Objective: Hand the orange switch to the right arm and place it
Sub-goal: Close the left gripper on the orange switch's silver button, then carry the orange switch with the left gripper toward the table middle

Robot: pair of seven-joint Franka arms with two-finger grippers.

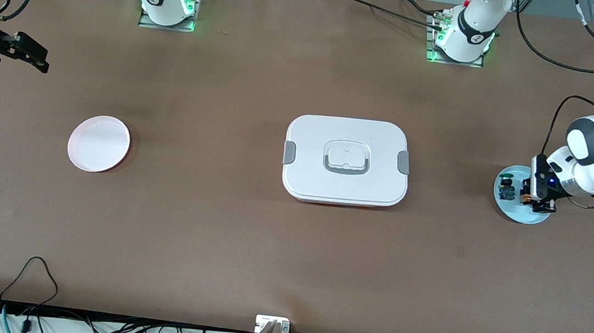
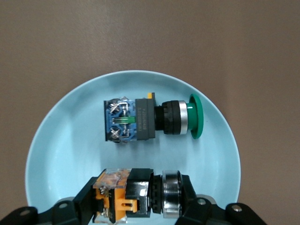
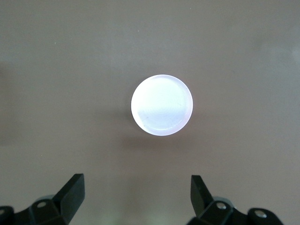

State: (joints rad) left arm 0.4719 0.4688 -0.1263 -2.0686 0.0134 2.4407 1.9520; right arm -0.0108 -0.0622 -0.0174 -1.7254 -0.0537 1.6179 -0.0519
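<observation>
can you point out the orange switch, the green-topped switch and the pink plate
orange switch (image 2: 123,197): left wrist view, on its orange body.
green-topped switch (image 2: 194,116): left wrist view, on its green cap.
pink plate (image 1: 98,143): front view, on its bare middle.

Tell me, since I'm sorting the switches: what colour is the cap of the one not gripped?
Green, on the blue-bodied switch; clearest in the left wrist view.
</observation>
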